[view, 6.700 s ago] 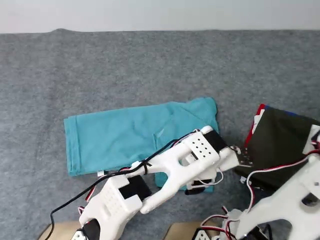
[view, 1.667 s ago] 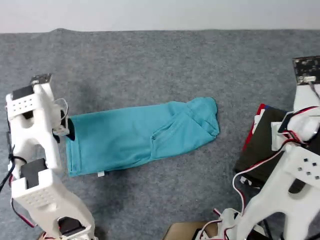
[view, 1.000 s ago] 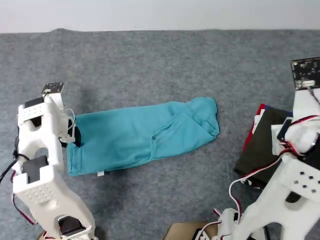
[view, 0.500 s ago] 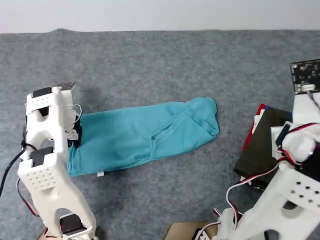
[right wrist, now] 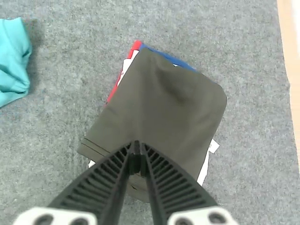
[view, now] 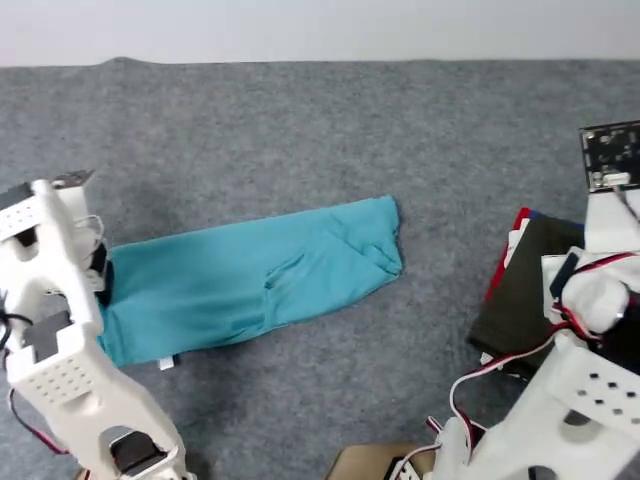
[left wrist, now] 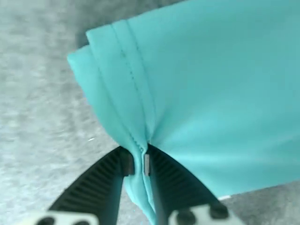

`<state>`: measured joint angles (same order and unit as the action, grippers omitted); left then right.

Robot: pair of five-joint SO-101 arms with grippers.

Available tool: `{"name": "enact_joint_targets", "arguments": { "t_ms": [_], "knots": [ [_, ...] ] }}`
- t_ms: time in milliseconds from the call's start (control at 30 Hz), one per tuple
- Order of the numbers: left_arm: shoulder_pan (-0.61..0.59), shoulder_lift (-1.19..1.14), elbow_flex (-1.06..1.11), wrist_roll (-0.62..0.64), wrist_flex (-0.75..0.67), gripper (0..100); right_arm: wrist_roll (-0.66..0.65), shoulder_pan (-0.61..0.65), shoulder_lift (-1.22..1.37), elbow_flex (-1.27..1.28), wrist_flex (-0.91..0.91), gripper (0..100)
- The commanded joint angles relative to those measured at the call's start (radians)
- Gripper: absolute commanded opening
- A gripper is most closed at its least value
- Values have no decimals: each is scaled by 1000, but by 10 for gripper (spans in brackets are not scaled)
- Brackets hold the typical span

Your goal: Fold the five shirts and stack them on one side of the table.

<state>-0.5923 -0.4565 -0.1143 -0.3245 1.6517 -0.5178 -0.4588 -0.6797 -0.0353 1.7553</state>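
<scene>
the left gripper (left wrist: 136,163) has left the middle of the teal shirt (view: 250,285) for its hem end, pinched the edge and dragged it toward the table's left side. the whole shirt has slid that way, its far end now farther from the folded stack (view: 530,290). the right gripper (right wrist: 136,152) hangs over that stack.

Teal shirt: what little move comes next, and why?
The left gripper is shut on the hem of the teal shirt, and the shirt lies as a long strip, so probably lift the hem over toward the other end, folding it in half.
</scene>
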Motion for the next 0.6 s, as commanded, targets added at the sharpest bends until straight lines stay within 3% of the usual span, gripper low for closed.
{"name": "enact_joint_targets", "arguments": {
  "t_ms": [0, 233, 567],
  "knots": [
    [-26, 64, -114, -15, 75, 4, -9, 8, -31, -9, 25, 9],
    [58, 77, -137, 15, 104, 4, -9, 8, -31, -8, 25, 9],
    [311, 190, -84, 161, 106, 4, -9, 8, -24, -8, 25, 9]
  ]
}}
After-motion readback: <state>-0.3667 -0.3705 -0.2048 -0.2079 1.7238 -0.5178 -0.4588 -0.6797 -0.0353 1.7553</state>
